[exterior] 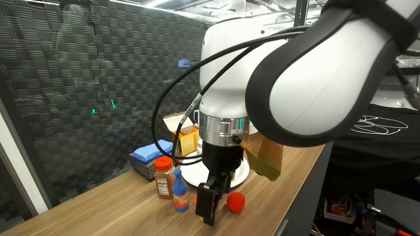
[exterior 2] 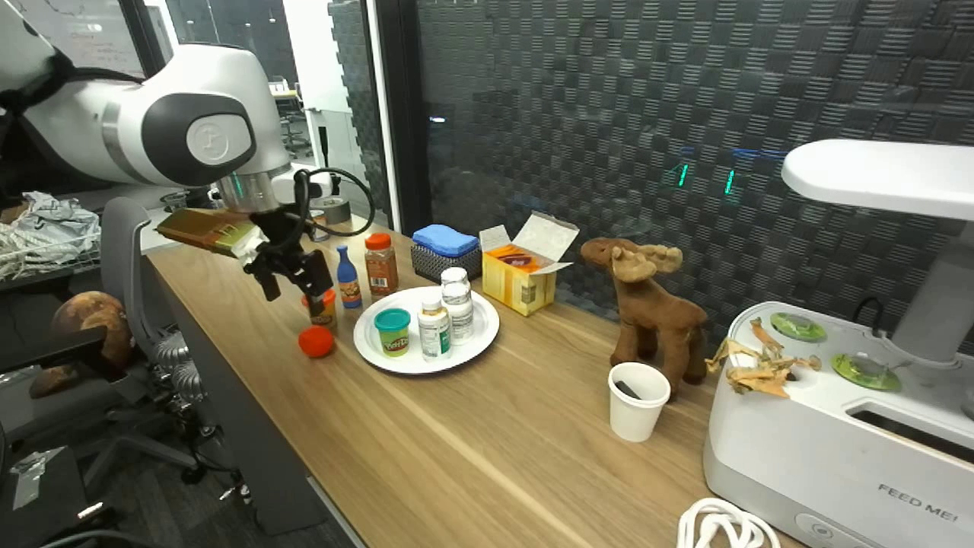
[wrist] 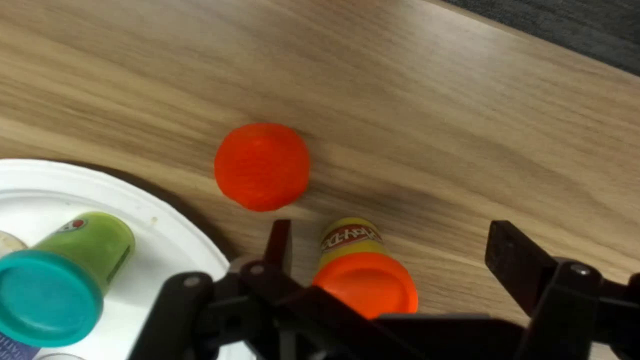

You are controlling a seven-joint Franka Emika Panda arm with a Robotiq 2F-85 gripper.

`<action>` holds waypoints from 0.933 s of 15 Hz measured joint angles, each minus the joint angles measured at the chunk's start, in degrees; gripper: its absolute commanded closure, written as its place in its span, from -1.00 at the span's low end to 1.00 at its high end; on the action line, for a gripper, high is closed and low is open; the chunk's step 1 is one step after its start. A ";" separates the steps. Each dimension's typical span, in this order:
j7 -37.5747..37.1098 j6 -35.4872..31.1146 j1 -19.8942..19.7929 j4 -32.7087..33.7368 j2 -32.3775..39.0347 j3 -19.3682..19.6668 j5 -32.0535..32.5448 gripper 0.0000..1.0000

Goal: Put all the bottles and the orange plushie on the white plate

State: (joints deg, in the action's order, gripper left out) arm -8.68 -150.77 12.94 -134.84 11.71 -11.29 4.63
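The white plate (exterior 2: 487, 323) holds three white pill bottles (exterior 2: 434, 331) and a teal-lidded Play-Doh can (exterior 2: 393, 333). The orange plushie, a round red-orange ball (wrist: 262, 166), lies on the table beside the plate. A slim blue bottle (exterior 2: 348, 281) and a red-capped spice bottle (exterior 2: 381, 268) stand upright on the table behind it. My gripper (wrist: 390, 235) is open and empty above the table. In the wrist view an orange-lidded Play-Doh can (wrist: 367, 285) shows between the fingers, nearer the left one. In an exterior view a finger partly hides this can (exterior 2: 323, 312).
A black basket with a blue cloth (exterior 2: 445, 242) and an open yellow box (exterior 2: 520, 281) stand behind the plate. A brown moose plushie (exterior 2: 658, 316), a white cup (exterior 2: 635, 411) and a white planter (exterior 2: 822, 457) stand further along. The table's edge (wrist: 530, 37) runs past the ball.
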 measured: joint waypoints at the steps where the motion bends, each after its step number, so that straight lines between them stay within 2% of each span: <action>1: 0.00 -0.51 0.00 0.56 0.62 0.11 0.56 -1.00; 4: 0.00 -1.58 0.00 2.48 2.29 0.50 1.95 -1.00; 5: 0.00 -1.59 0.01 3.05 2.71 0.64 2.17 -0.77; 6: 0.00 -1.59 0.04 3.56 3.08 0.81 2.61 -0.45; 11: -0.46 -1.59 0.63 4.27 3.76 2.30 5.77 0.35; 12: -0.73 -1.59 0.84 4.27 3.76 2.58 6.34 0.42; 14: -1.13 -1.58 1.20 4.30 3.73 2.84 6.52 0.42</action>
State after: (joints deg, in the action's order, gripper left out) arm -9.81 -152.34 14.13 -130.54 15.44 -8.45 11.15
